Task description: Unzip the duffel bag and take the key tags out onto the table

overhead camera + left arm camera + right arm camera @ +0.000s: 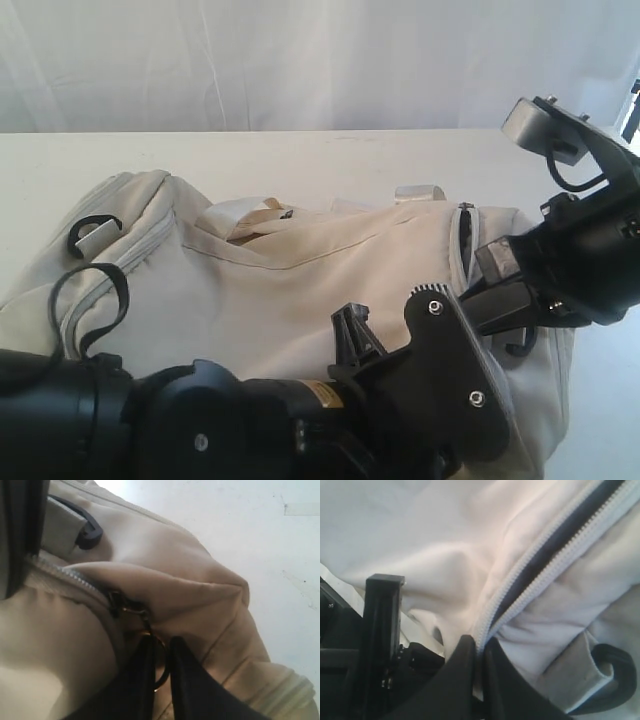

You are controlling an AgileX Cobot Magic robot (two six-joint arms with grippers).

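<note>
While low, left claw (161, 647) seemingly on duffel bag (170, 575)

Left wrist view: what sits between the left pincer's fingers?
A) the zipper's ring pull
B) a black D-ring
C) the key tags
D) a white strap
A: the metal ring pull, hanging off the zipper slider of the duffel bag, lies in the narrow gap of the left pincer.

Nothing much besides a white curtain (300, 60) hanging across the whole back, wrinkled into long vertical folds. Also what looks like a pale strip of tape (301, 509), stuck down flat.
</note>
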